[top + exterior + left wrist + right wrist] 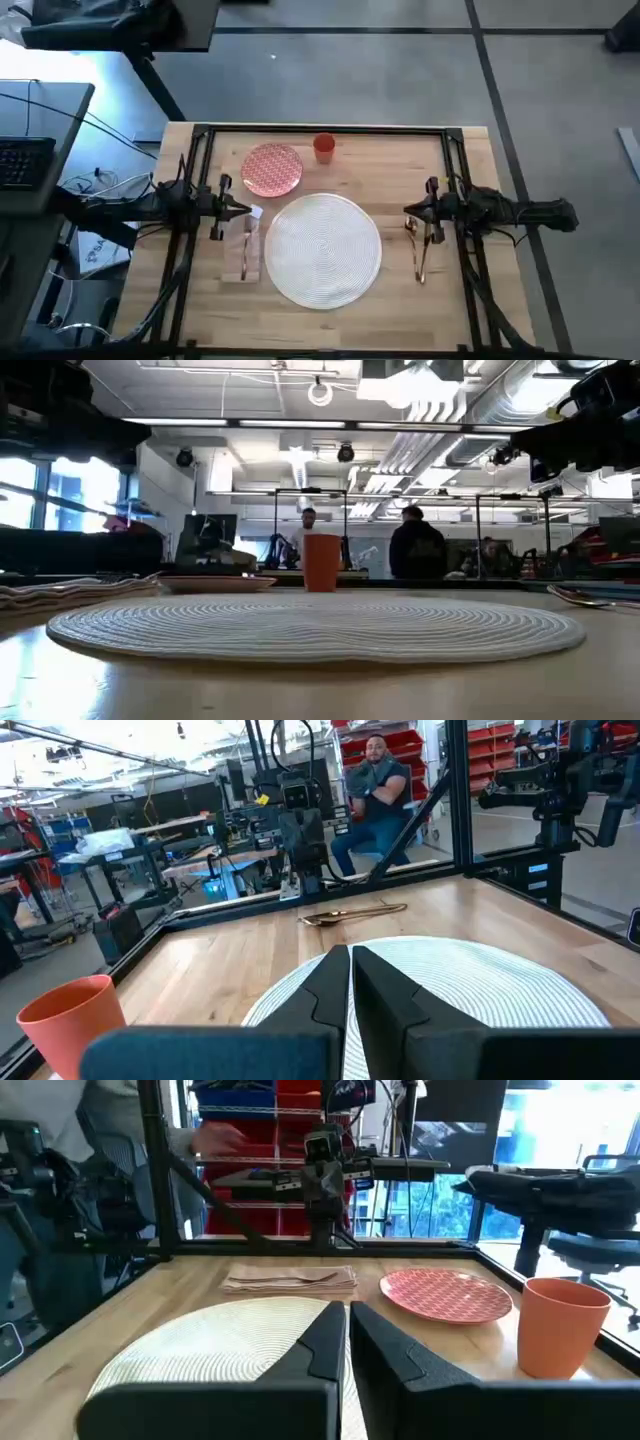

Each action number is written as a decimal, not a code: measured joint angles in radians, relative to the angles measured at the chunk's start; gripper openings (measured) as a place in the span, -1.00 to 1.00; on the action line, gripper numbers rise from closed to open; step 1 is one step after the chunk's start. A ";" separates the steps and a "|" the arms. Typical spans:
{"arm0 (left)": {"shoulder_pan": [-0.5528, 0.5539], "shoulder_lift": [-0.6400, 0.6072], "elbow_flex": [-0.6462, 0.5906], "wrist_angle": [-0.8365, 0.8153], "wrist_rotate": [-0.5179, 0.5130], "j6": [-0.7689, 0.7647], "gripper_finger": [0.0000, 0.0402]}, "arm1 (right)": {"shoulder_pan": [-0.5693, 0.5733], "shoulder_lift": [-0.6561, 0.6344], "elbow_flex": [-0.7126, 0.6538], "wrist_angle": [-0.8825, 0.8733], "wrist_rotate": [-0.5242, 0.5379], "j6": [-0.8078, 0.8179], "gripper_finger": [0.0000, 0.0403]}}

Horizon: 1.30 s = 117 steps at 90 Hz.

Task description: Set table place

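Observation:
The round white woven placemat (322,250) lies flat at the table's middle. Beyond it the red-patterned plate (272,168) and the orange cup (324,147) stand on the wood. Left of the mat lies the beige napkin (243,258) with a copper fork on it. More copper cutlery (420,255) lies on the table to the mat's right. My left gripper (240,210) hovers shut over the napkin's far end, pointing at the mat (500,980). My right gripper (408,212) hovers shut over the cutlery's far end, facing the mat (200,1345).
A black metal frame (320,130) runs along the table's edges, with posts at the near corners. A grey desk with a keyboard (25,160) stands off the table's left. People sit and stand in the room beyond (415,550).

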 joint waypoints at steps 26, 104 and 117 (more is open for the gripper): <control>0.000 0.000 0.000 0.000 0.000 0.000 -1.00 | 0.000 0.000 0.000 0.000 0.000 0.000 -1.00; 0.001 0.003 -0.001 0.047 -0.159 0.140 -1.00 | 0.000 0.000 0.000 0.000 0.000 0.000 -1.00; 0.001 0.009 0.003 0.185 -0.250 -0.340 -1.00 | 0.000 0.000 0.000 0.000 0.000 0.000 -1.00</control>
